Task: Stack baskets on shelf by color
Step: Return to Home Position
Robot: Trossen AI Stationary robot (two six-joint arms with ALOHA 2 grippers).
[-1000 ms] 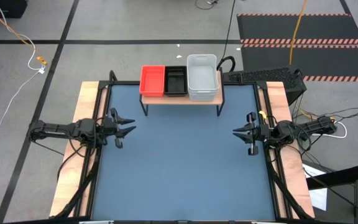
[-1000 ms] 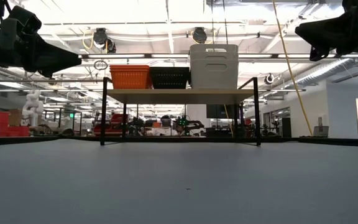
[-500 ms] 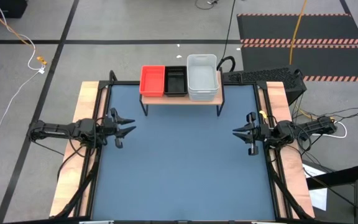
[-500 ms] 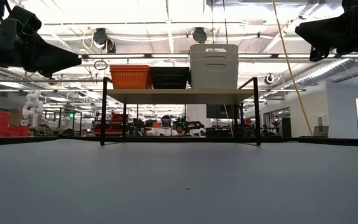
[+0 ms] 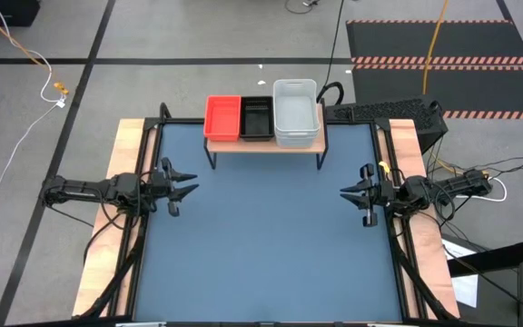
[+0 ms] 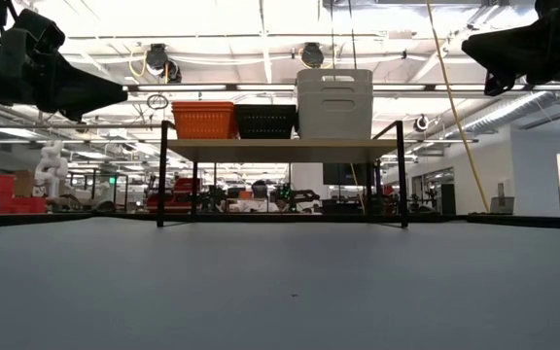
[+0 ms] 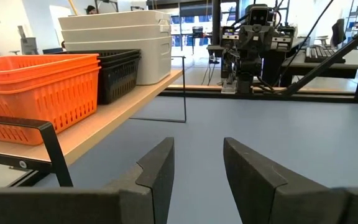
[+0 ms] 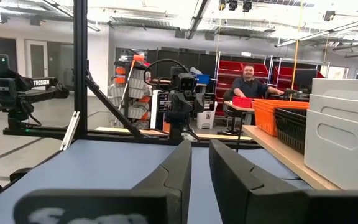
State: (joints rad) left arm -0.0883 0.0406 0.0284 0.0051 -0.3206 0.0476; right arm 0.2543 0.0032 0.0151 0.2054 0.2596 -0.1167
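A big open workshop with bright ceiling lights lies beyond the blue-topped table (image 5: pixel 261 245), which fills the middle of the high view. At the table's far edge stands the shelf (image 6: pixel 280 150), a pale wood board on thin black legs. All the baskets in view sit on it in three stacks side by side, each of one colour: red baskets (image 5: pixel 222 117) at the left end, black baskets (image 5: pixel 256 118) in the middle touching them, and the taller white baskets (image 5: pixel 295 113) at the right end. Nothing else lies on the blue top, so the sorting looks finished, and I judge that is why both arms are parked well apart from the shelf, one at each side edge. The left gripper (image 5: pixel 187 188) hovers over the left side, pointing inward, its fingers (image 7: pixel 157 171) parted with a moderate gap and nothing between them. The right gripper (image 5: pixel 348 193) faces it from the right side, with a narrower gap between its fingers (image 8: pixel 179 168), likewise empty.
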